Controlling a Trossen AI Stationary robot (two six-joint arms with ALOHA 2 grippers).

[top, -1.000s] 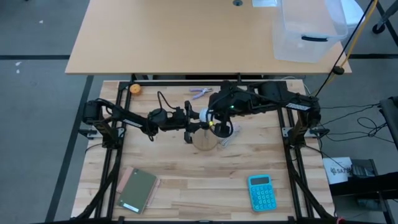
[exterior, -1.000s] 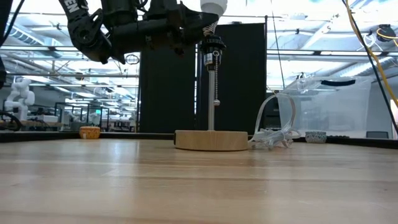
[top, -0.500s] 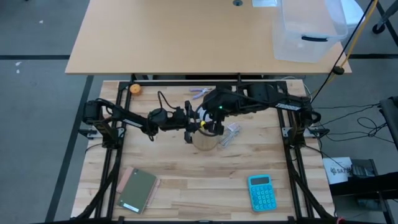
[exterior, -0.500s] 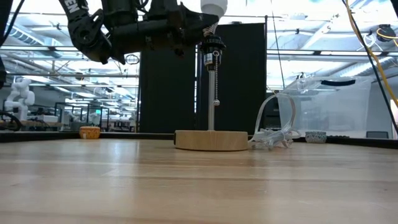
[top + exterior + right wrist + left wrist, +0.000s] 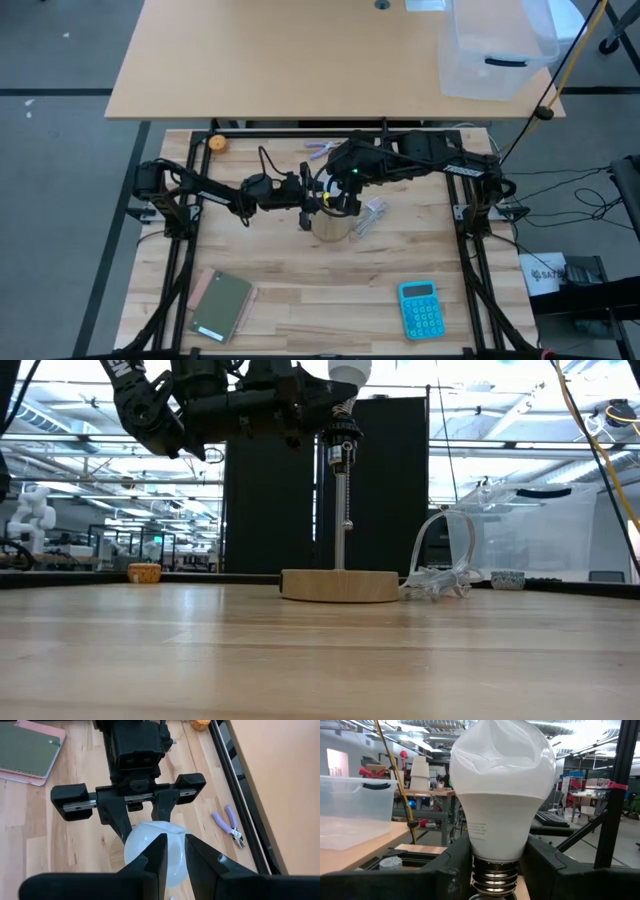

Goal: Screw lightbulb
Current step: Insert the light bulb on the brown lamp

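The lightbulb [image 5: 502,795] stands upright on top of the socket [image 5: 342,438], whose post rises from a wooden disc [image 5: 340,585] on the worktop [image 5: 320,650]. The left gripper [image 5: 495,865] fingers pinch its neck. The right gripper [image 5: 172,857] hangs directly above, fingers narrowly spread over the dome.
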